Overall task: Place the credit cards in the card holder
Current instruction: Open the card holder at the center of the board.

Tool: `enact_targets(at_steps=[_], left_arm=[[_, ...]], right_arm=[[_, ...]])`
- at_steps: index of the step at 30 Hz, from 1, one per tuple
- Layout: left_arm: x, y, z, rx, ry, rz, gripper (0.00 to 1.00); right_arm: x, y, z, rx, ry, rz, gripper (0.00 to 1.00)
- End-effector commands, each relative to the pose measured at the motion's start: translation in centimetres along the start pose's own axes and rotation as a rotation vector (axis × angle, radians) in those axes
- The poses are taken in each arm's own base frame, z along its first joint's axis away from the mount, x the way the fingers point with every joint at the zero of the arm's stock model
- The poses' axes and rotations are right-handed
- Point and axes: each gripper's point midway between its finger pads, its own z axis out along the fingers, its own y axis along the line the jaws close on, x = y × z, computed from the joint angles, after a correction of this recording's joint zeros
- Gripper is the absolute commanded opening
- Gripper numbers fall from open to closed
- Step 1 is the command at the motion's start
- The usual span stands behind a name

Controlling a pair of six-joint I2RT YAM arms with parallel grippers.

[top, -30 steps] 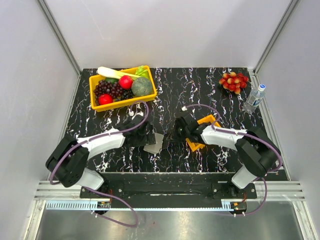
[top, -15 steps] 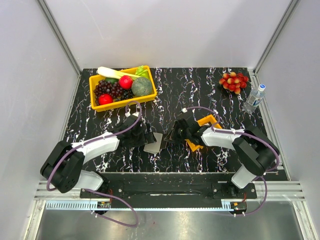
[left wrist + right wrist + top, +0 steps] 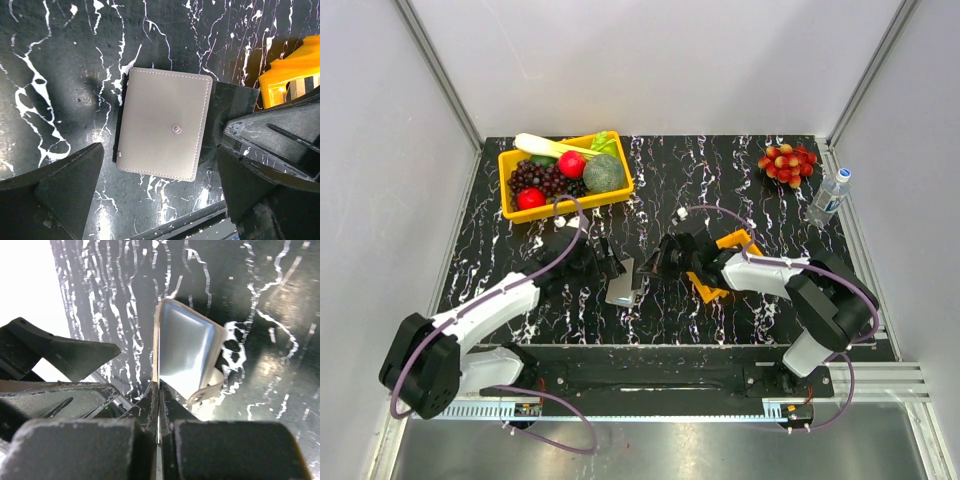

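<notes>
The card holder [image 3: 165, 122] lies partly open on the black marble table, taupe side up with its snap showing; it also shows in the top view [image 3: 623, 286]. My left gripper [image 3: 160, 152] hovers over it, open and empty, with one finger on each side; in the top view the left gripper [image 3: 607, 266] is just left of the holder. My right gripper [image 3: 158, 387] is shut on the holder's [image 3: 187, 350] right edge. In the left wrist view this edge [image 3: 234, 102] looks dark. Cards [image 3: 301, 88] lie in the orange tray.
The small orange tray [image 3: 712, 290] sits under my right arm. A yellow bin [image 3: 510, 160] of fruit and vegetables stands at the back left. A bunch of red grapes [image 3: 787, 163] and a water bottle [image 3: 829, 196] are at the back right. The table's front edge [image 3: 200, 217] is near the holder.
My left arm has swung its elbow out to the left while its gripper stayed over the holder. My right gripper has edged left.
</notes>
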Motion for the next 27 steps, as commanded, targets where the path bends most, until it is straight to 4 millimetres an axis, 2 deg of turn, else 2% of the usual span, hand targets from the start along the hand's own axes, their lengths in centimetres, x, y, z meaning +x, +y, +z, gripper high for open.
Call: enact_targets(at_steps=[1, 7, 17, 27], left_arm=[[-2.2, 0.0, -1.7, -0.014, -0.069, 0.018, 0.99], [-2.6, 1.5, -2.2, -0.039, -0.091, -0.013, 0.99], [-3.6, 2.2, -3.0, -0.006, -0.109, -0.058, 0.99], [-3.3, 3.2, -2.6, 0.017, -0.09, -0.109, 0.99]], right_arm=[[-1.5, 4.6, 0.0, -0.153, -0.011, -0.052, 0.0], [-1.3, 6.1, 0.6, -0.186, 0.013, -0.073, 0.0], [0.1, 7.5, 2.8, -0.196, 0.064, -0.095, 0.0], [0.7, 9.5, 3.0, -0.245, 0.084, -0.101, 0.0]])
